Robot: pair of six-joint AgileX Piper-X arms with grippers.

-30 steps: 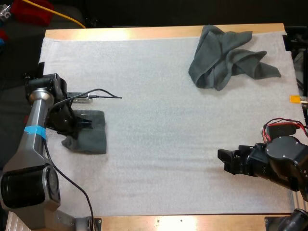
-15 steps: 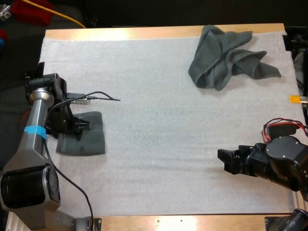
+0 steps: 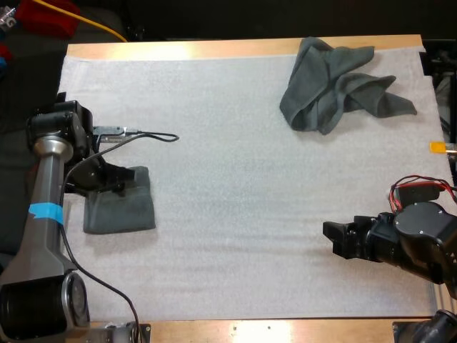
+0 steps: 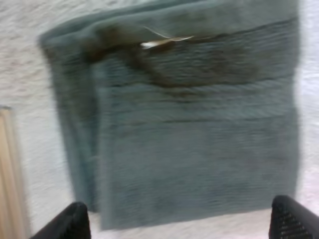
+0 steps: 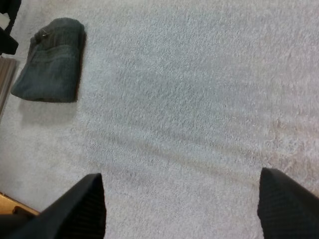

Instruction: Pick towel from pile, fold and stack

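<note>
As the high view showed it, the left gripper (image 3: 120, 180) hung over the far edge of the folded towel (image 3: 120, 209). That towel lay flat on the white mat (image 3: 235, 186), most of it on the near side of the jaws. The crumpled towel (image 3: 335, 86) sat well apart from both sets of jaws, toward the far edge of the table (image 3: 214, 48). The right gripper (image 3: 334, 239) was over bare mat, with the folded towel well ahead of its jaws. Jaw spread could not be read from this view for either arm.

Left wrist view: the left gripper (image 4: 179, 224) had its 2 black fingertips (image 4: 70, 221) wide apart, so the jaws were open and held nothing. The folded towel (image 4: 194, 134) lay just beyond the fingertips, spanning most of the gap between them, and neither tip pressed on it. Stepped layers showed along 1 side of the fold. A small pale label (image 4: 164, 42) sat at the towel's edge farthest from the jaws. A strip of wooden table (image 4: 9, 174) ran outboard of 1 fingertip.

Right wrist view: the right gripper (image 5: 182, 204) had its 2 fingertips (image 5: 75, 209) well apart, with only white mat (image 5: 189, 99) between them, so these jaws were open too. The folded towel (image 5: 50, 59) lay far ahead of the jaws and off to 1 side. The left gripper (image 5: 7, 41) showed small at that towel's far corner.
</note>
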